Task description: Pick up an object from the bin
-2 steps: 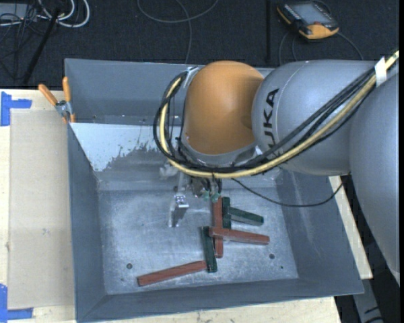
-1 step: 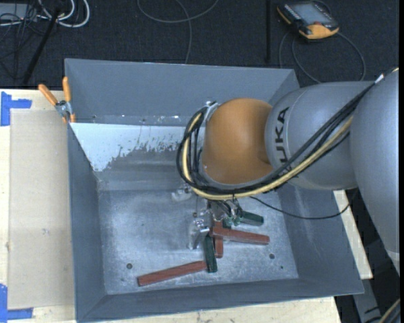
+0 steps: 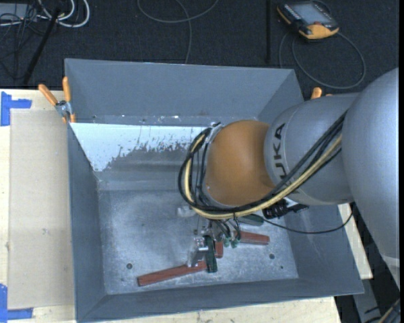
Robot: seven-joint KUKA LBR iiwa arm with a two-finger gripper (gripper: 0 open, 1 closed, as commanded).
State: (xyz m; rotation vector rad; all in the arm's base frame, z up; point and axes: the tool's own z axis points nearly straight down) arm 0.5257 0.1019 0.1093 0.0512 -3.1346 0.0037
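Note:
My gripper (image 3: 206, 256) reaches down under the orange cover to the bin floor at the front middle. Its tip sits right at the right end of a long reddish-brown flat stick (image 3: 167, 274) that lies slanted along the front of the floor. A dark green bit (image 3: 211, 266) shows at the gripper tip where it meets the stick. A second, shorter reddish-brown strip (image 3: 253, 238) lies just to the right of the gripper, partly under the arm's cables. Whether anything sits between the fingers is hidden.
The arm and its orange cover hang over the middle and right of the bin and hide the floor beneath. A small pale object (image 3: 184, 211) peeks out at the cover's left edge. The bin's left half shows bare speckled metal.

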